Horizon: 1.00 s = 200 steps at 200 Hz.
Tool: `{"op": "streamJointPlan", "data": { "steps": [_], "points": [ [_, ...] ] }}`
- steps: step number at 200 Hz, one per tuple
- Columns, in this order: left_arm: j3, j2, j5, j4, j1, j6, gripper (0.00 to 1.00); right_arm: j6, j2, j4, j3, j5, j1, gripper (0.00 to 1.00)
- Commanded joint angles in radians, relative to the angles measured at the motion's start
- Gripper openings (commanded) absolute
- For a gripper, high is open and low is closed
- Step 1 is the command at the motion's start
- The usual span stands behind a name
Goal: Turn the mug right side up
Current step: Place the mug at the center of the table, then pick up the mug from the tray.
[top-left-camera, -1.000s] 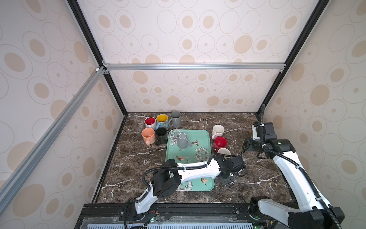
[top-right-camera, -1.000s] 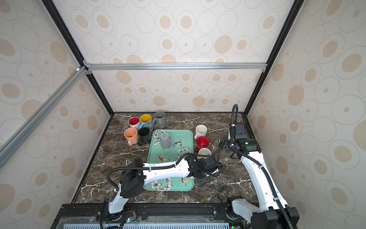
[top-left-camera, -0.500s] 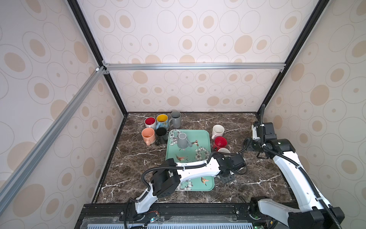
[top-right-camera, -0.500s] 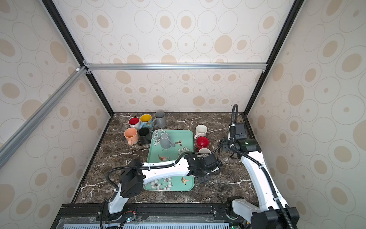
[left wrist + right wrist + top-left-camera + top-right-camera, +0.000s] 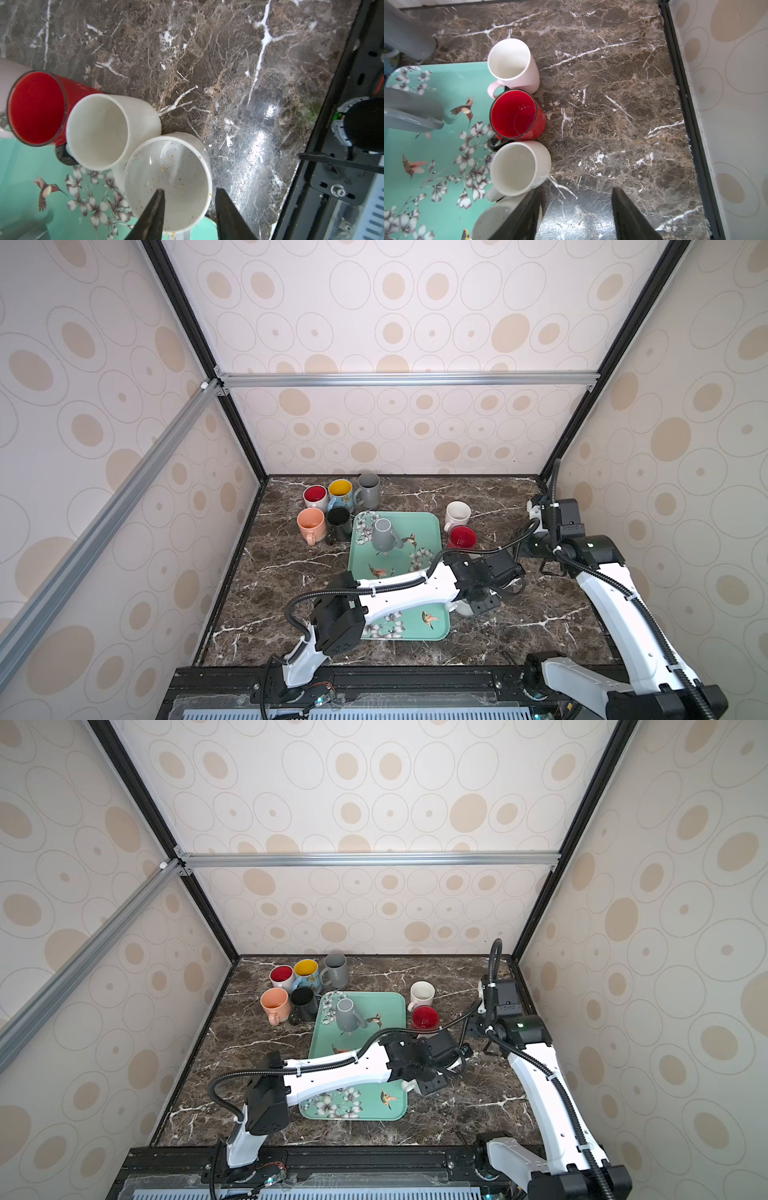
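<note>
A white speckled mug stands mouth up at the right edge of the teal tray. My left gripper is open straddling its rim, with one finger inside and one outside, and a gap shows on both sides of the wall. In both top views the arm covers most of this mug. A grey mug stands upside down on the tray's far part. My right gripper hangs open over bare marble right of the mugs, holding nothing.
A red mug, a plain white mug and a pale pink mug stand upright in a row along the tray's right side. Several upright mugs cluster at the back left. The enclosure's right wall frame is close.
My left gripper's jaws have opened and let go of the speckled mug's rim; the mug stays upright. The right arm has moved slightly.
</note>
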<state>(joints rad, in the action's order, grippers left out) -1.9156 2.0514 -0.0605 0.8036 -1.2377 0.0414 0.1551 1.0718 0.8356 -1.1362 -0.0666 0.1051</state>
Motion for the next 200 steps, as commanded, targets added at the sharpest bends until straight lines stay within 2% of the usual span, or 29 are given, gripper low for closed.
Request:
{"op": "streamJointPlan", "data": {
  "steps": [1,49,73,99,132,171,200],
  "points": [
    [-0.002,-0.106,0.004,-0.015,0.027,-0.010,0.41,-0.004,-0.047,-0.032,0.023,0.061,0.002,0.58],
    [0.216,-0.322,0.031,-0.148,0.107,0.000,0.43,0.041,-0.087,-0.050,0.032,0.102,0.005,0.55],
    [0.356,-0.446,0.056,-0.219,0.168,0.015,0.45,0.078,-0.078,-0.067,0.040,0.099,0.047,0.55],
    [0.496,-0.567,0.071,-0.271,0.239,0.027,0.47,0.119,-0.031,-0.086,0.038,0.038,0.166,0.55],
    [0.669,-0.716,0.093,-0.333,0.333,0.060,0.51,0.151,0.094,-0.118,-0.005,-0.068,0.385,0.54],
    [0.901,-0.865,0.234,-0.437,0.480,0.170,0.52,0.157,0.323,-0.143,-0.132,-0.116,0.561,0.54],
    [1.036,-0.950,0.303,-0.478,0.587,0.261,0.54,0.140,0.494,-0.149,-0.251,-0.108,0.644,0.55]
  ]
}}
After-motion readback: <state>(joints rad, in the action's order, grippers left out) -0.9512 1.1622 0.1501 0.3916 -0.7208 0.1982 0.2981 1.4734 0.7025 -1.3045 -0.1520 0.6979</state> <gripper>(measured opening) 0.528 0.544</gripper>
